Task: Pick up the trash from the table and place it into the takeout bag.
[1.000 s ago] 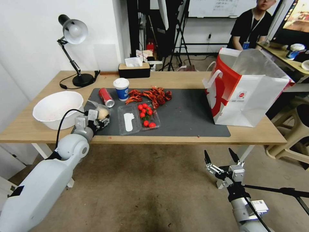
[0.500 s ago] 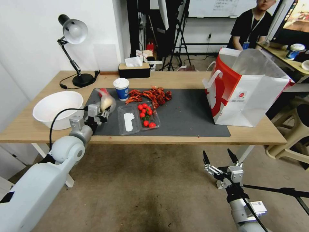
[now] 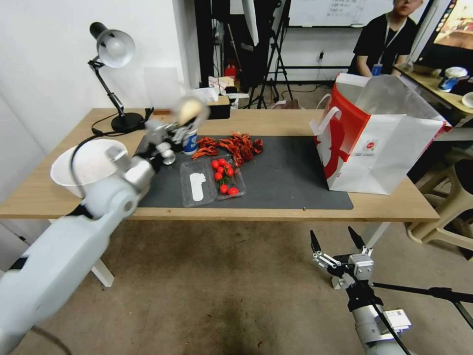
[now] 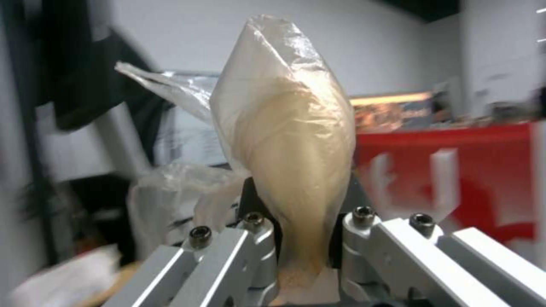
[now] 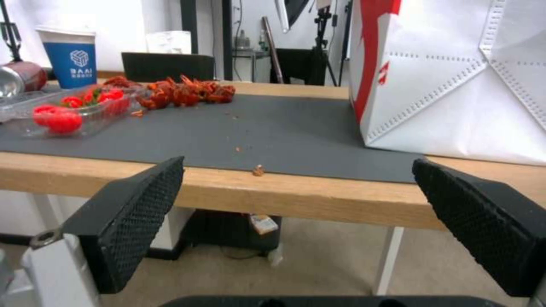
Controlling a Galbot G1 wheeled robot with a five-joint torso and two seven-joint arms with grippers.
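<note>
above table (image 3: 276, 121) the left tool (image 3: 185, 123) pinches bagged bun (image 4: 290, 140) upright; right tool (image 3: 339, 242) hangs open below.

A light-wood table (image 3: 276, 121) carries a dark grey mat (image 3: 286, 177) at centre; white bowl (image 3: 74, 167) at nine o'clock, takeout bag (image 3: 379, 148) at three (upright), desk lamp (image 3: 116, 84) at eleven.

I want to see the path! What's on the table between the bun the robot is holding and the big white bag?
In the head view, crayfish shells and a tomato tray lie below the way from the bagged bun in the left gripper to the takeout bag; then bare mat.
</note>
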